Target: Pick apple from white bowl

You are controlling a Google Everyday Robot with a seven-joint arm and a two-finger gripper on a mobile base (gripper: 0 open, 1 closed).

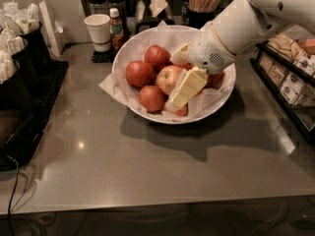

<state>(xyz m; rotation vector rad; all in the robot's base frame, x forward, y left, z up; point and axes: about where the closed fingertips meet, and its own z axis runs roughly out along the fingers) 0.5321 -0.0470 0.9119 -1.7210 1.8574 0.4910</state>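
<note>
grey countertop (147,171) holds the white bowl (119,58). your gripper (181,93) sits inside it, just right of the apple (167,77) lying mid-bowl; whether it grips anything, you cannot tell.

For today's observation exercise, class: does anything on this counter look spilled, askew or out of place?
Nothing is spilled or damaged. Only the paper liner juts past the white bowl's left rim. The pincer sits in the bowl beside the apple.
</note>
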